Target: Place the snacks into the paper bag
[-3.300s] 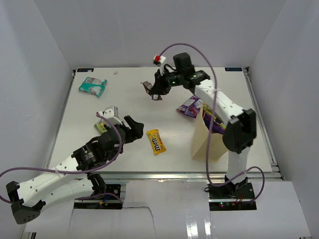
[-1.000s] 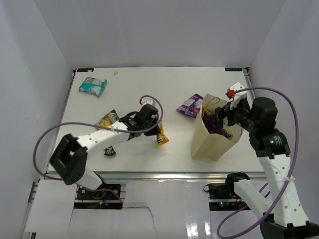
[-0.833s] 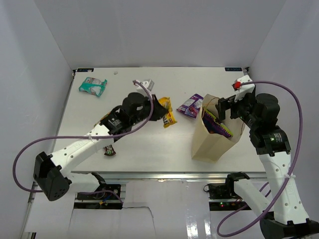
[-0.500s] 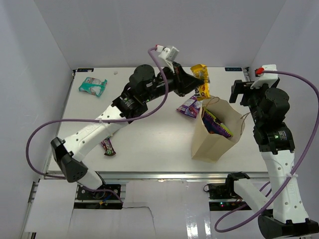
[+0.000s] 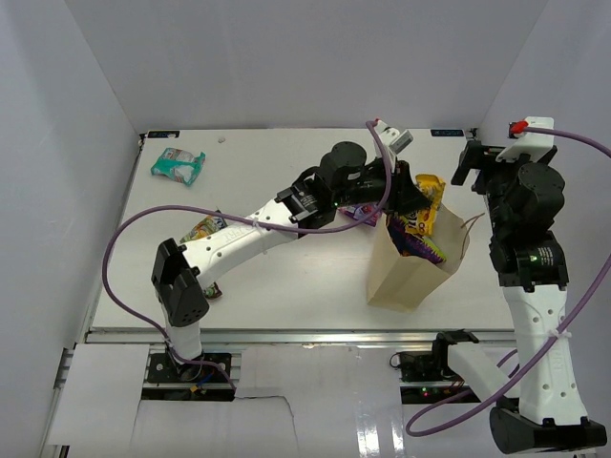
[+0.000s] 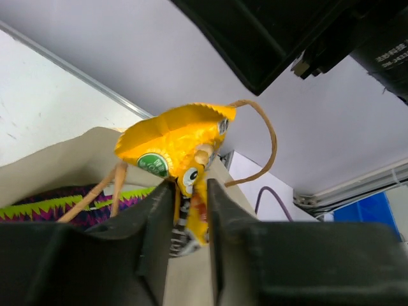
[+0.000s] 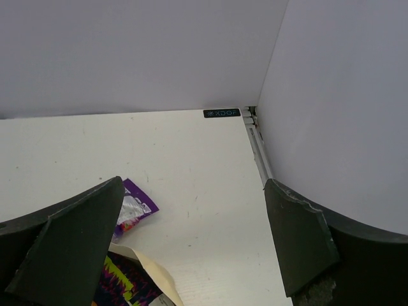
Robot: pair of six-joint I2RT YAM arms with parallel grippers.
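Observation:
The tan paper bag (image 5: 406, 272) stands open at the right of the table, a dark-purple chip bag (image 5: 412, 239) inside it. My left gripper (image 5: 417, 196) reaches over the bag's mouth, shut on the yellow candy packet (image 5: 427, 203). In the left wrist view the packet (image 6: 178, 137) sticks up from between the fingers (image 6: 159, 210), above the bag's wall (image 6: 64, 159) and a cord handle (image 6: 268, 134). My right gripper (image 5: 474, 162) hangs open and raised behind the bag, nothing in it (image 7: 192, 185).
A small purple packet (image 5: 361, 212) lies left of the bag, also in the right wrist view (image 7: 132, 207). A teal-white bag (image 5: 178, 164) sits far left at the back, a green-yellow bag (image 5: 203, 227) at mid-left. White walls enclose the table (image 5: 286, 286).
My left arm has swung from mid-table up and right, carrying the yellow candy packet to the bag's mouth. The right gripper has risen and drawn back from the bag.

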